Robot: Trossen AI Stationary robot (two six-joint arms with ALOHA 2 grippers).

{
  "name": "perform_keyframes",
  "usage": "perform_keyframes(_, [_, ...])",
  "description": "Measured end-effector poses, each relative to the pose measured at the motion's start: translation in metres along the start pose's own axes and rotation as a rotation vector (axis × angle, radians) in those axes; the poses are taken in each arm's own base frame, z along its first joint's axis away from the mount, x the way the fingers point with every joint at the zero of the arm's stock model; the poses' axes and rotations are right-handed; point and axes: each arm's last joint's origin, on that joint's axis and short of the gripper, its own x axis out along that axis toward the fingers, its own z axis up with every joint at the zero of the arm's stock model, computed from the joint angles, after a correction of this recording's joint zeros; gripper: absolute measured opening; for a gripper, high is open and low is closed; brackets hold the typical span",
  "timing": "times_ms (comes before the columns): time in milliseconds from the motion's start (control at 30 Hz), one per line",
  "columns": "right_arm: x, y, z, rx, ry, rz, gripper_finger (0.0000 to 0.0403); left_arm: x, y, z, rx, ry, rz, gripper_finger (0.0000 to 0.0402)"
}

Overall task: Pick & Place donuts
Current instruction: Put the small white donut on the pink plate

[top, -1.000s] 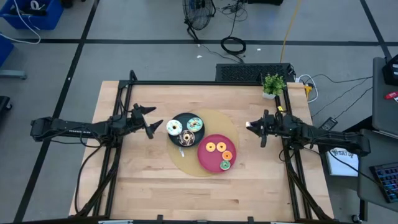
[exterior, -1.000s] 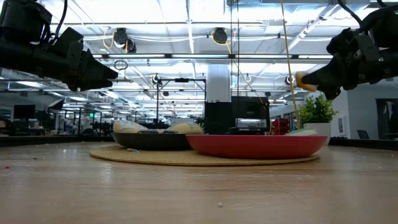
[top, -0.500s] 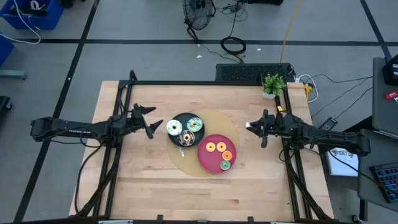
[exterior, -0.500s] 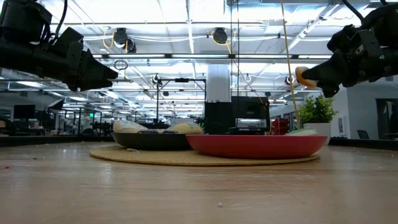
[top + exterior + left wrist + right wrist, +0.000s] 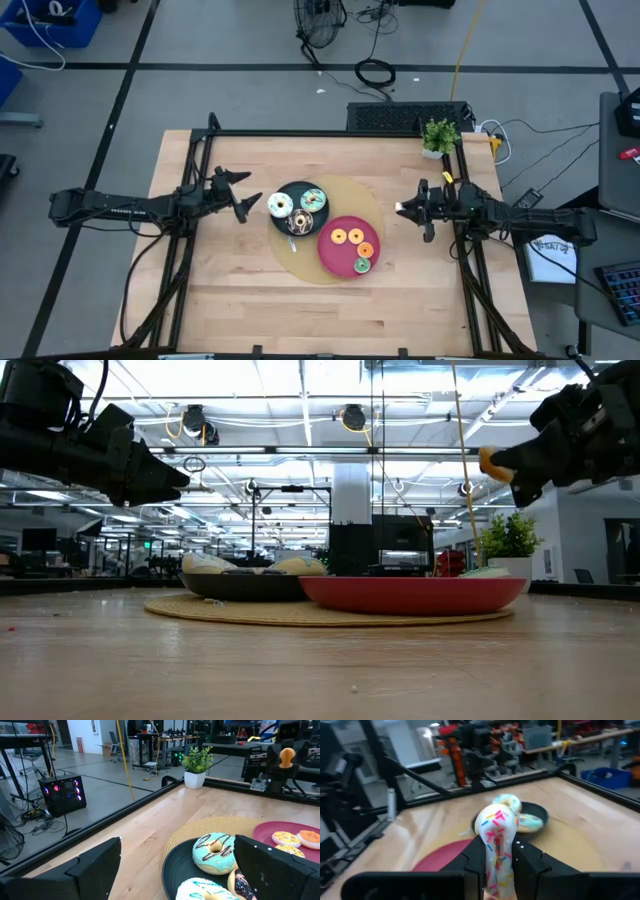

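White sprinkled donut (image 5: pixel 496 837) clamped in the right claw (image 5: pixel 499 855), high above the table.
It looks light, stiff and slick; the edge-on rim grip suits it. Red plate (image 5: pixel 335 255) lies ahead, below; left claw (image 5: pixel 243 195) waits, fingers apart.

Woven mat (image 5: pixel 250 270) rings black plate (image 5: pixel 283 191) and red plate (image 5: pixel 335 258); potted plant (image 5: pixel 439 135) blocks far corner

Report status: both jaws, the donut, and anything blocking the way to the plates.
Right gripper shut on sprinkled donut, high, right of red plate. Left gripper open beside black plate. Path clear.
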Motion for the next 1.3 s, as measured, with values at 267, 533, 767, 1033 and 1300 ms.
perform_keyframes(267, [0.011, 0.010, -0.008, 0.023, 0.140, 0.039, 0.0059, 0.000, 0.000, 0.000, 0.000, 0.000, 0.000, 0.0381])
perform_keyframes(533, [0.040, 0.033, 0.019, -0.036, 0.234, 0.058, 0.0059, 0.000, 0.000, 0.000, 0.000, 0.000, 0.000, 0.0381])
perform_keyframes(767, [0.078, 0.060, 0.031, -0.126, 0.338, 0.101, 0.0059, 0.000, 0.000, 0.000, 0.000, 0.000, 0.000, 0.0381])
perform_keyframes(1033, [0.126, 0.089, 0.043, -0.142, 0.432, 0.142, 0.0059, 0.000, 0.000, 0.000, 0.000, -0.001, 0.000, 0.0381])
perform_keyframes(1300, [0.162, 0.104, 0.031, -0.178, 0.520, 0.152, 0.0059, 0.000, 0.000, 0.000, 0.000, 0.000, 0.000, 0.0381])
